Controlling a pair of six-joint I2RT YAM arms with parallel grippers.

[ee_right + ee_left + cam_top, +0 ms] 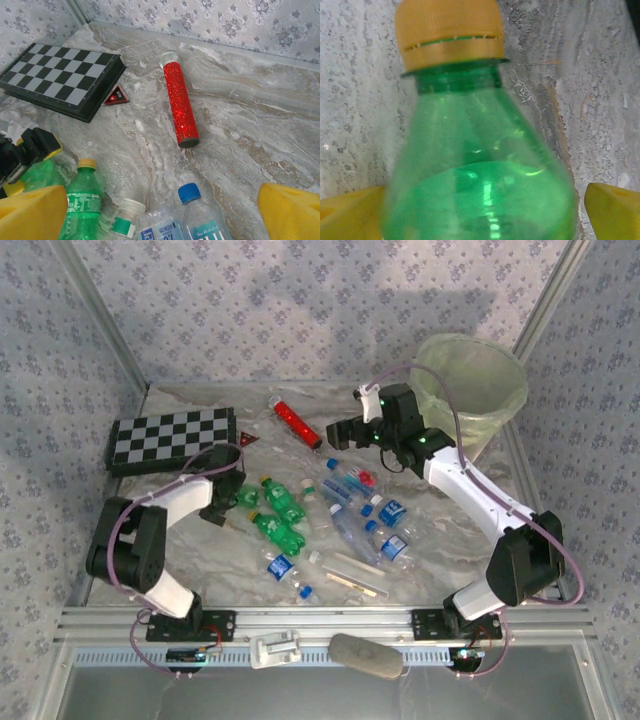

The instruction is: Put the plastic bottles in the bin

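Done: apparently nothing; bin [470,390] looks empty, far right.
To do: bottles [392,512] lie scattered on bench [460,545].
Left hand [232,498]: spread around green bottle [480,165].
Right hand [340,433]: spread, empty.

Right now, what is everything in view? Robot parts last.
green bottles: three, green with yellow caps, lying centre-left
clear bottles: several, blue labels, blue or white caps, centre
red tube: one, glittery red, far centre
chequered board: one, black and white, far left
bin: one, pale green, far right corner
table: one, grey marbled, under everything
left claw: one, yellow fingers, open either side of a green bottle
right claw: one, yellow fingers, open, near the red tube
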